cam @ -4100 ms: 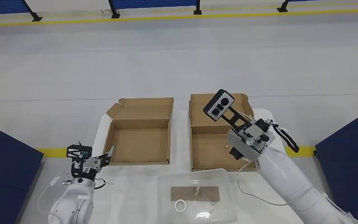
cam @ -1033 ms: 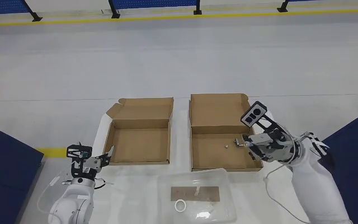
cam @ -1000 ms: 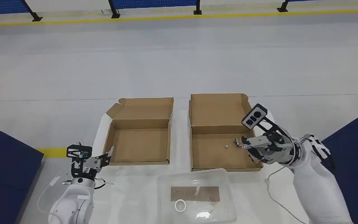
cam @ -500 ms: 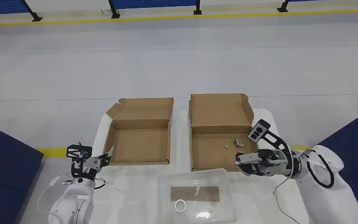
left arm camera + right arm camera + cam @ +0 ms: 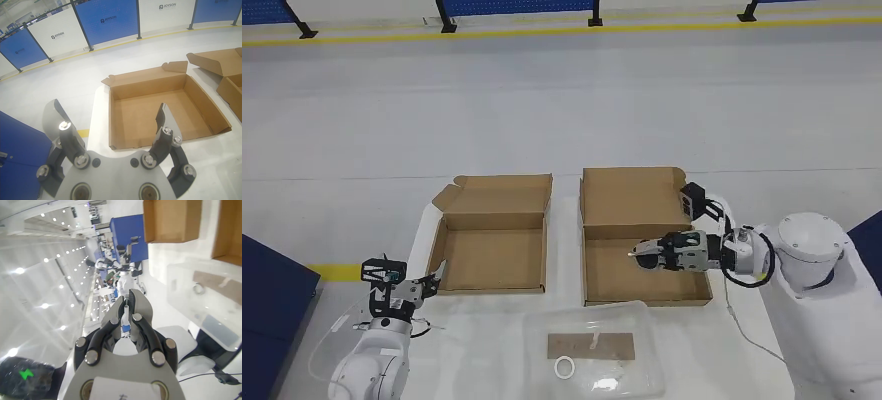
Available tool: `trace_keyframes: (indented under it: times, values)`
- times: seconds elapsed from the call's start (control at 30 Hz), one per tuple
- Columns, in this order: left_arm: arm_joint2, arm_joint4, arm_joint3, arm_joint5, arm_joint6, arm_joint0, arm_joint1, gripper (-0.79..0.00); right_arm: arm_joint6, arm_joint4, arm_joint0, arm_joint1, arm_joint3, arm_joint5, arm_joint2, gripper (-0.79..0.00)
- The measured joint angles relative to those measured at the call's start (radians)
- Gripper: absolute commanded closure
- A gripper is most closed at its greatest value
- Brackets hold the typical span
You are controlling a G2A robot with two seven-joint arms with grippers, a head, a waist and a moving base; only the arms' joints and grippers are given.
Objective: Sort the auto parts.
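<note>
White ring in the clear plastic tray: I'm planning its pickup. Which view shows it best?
The top view: it looks straight down on the white ring, lying in the clear plastic tray beside a brown cardboard strip. The right wrist view shows it obliquely, from the side.

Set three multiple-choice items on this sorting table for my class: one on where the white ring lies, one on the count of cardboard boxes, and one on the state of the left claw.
1. Where does the white ring lie?
A) left cardboard box
B) right cardboard box
C) clear tray

2. How many open cardboard boxes are there?
A) two
B) one
C) four

3. How is the left claw?
A) shut on the ring
B) open and empty
C) shut on a box flap

Key:
1 C, the ring rests inside the clear tray, near the robot.
2 A, two boxes sit side by side with their lids folded back.
3 B, its fingers are spread with nothing between them.
</note>
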Motion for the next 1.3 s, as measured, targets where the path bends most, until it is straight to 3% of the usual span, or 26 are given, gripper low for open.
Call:
trace_keyframes:
  times: [0.2, 0.57, 0.73, 0.93, 1.13, 1.3]
  values:
    - [0.000, 0.000, 0.000, 0.000, 0.000, 0.000, 0.000, -0.785, -0.005, -0.178, 0.128, 0.044, 0.061, 0.005, -0.164, 0.000]
    - [0.000, 0.000, 0.000, 0.000, 0.000, 0.000, 0.000, -0.785, -0.014, -0.184, 0.133, 0.047, 0.058, 0.001, -0.181, 0.000]
    - [0.000, 0.000, 0.000, 0.000, 0.000, 0.000, 0.000, -0.785, -0.110, -0.435, 0.177, 0.051, 0.050, 0.110, -0.306, 0.000]
    - [0.000, 0.000, 0.000, 0.000, 0.000, 0.000, 0.000, -0.785, -0.174, -0.557, 0.332, 0.022, 0.212, 0.173, -0.531, 0.000]
    - [0.000, 0.000, 0.000, 0.000, 0.000, 0.000, 0.000, -0.785, -0.209, -0.530, 0.464, -0.028, 0.367, 0.209, -0.723, 0.000]
    - [0.000, 0.000, 0.000, 0.000, 0.000, 0.000, 0.000, -0.785, -0.220, -0.510, 0.518, -0.054, 0.436, 0.220, -0.802, 0.000]
